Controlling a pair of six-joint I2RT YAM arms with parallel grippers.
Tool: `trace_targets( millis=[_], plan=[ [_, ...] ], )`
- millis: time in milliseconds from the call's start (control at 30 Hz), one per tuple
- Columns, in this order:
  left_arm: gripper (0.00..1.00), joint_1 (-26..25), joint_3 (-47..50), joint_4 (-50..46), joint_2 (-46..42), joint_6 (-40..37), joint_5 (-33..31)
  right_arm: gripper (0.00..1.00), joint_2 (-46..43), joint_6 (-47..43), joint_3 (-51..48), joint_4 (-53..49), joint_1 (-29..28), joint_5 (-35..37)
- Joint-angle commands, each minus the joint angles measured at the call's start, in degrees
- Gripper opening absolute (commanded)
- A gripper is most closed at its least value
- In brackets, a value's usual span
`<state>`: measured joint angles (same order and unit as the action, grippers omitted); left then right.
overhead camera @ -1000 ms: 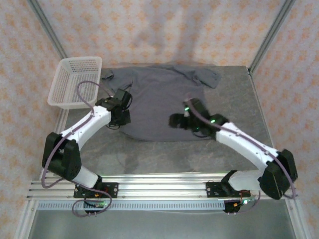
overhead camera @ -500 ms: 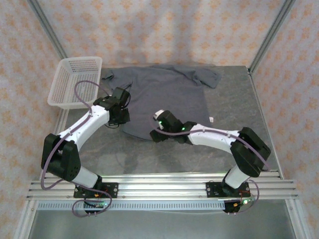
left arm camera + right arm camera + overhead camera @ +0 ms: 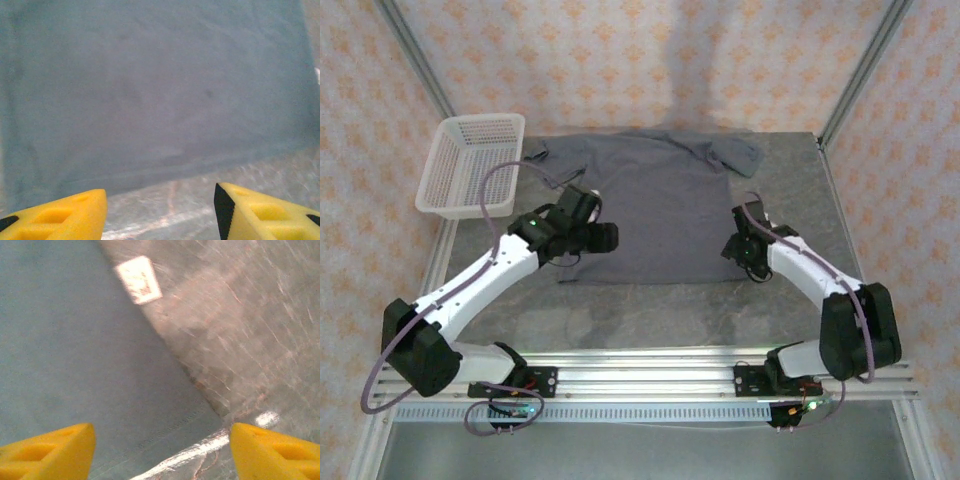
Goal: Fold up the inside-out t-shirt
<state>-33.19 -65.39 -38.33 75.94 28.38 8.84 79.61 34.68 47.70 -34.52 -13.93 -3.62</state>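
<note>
The grey speckled table (image 3: 650, 315) takes up the middle of the top view. The inside-out t-shirt (image 3: 655, 205) lies spread flat in the upper centre of it, with its hem toward the bottom of the frame. One sleeve reaches toward the upper left and the other is bunched at the upper right.

The left arm (image 3: 480, 280) rises from the lower left and the right arm (image 3: 810, 275) from the lower right. Each bends in toward a lower corner of the shirt.

A white mesh basket (image 3: 451, 205) sits at the upper left, just beside the shirt's sleeve.

The left gripper (image 3: 605, 237) is over the shirt's lower left edge. In its wrist view the gripper (image 3: 160, 210) has its yellow fingers (image 3: 60, 212) well apart and holding nothing, over bare table, with the hem running across above them.

The right gripper (image 3: 732, 246) is at the shirt's right edge. It too is spread wide and empty in its wrist view (image 3: 162, 450) (the shirt's corner shows between the fingers).

A small white tag (image 3: 139, 279) lies at the shirt's side edge, in the upper middle of that view.
</note>
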Motion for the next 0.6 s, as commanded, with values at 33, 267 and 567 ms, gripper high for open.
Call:
trace_targets(
  millis=[33, 267, 567],
  plan=[
    [0.6, -2.0, 1.41, 2.94, 1.89, 0.04, 1.09, 0.66, 3.13, 12.63, -1.36, -1.57, 1.77, -9.51],
    [0.61, -2.58, 0.44, 1.4, 3.16, -0.74, -0.52, 0.56, 7.01, 20.32, -1.22, 1.26, 1.72, -13.64],
    [0.61, -2.63, 0.78, 0.48, 3.34, -1.07, -1.89, 0.51, 10.36, 20.62, -0.53, 2.61, 1.77, -14.05]
  ],
)
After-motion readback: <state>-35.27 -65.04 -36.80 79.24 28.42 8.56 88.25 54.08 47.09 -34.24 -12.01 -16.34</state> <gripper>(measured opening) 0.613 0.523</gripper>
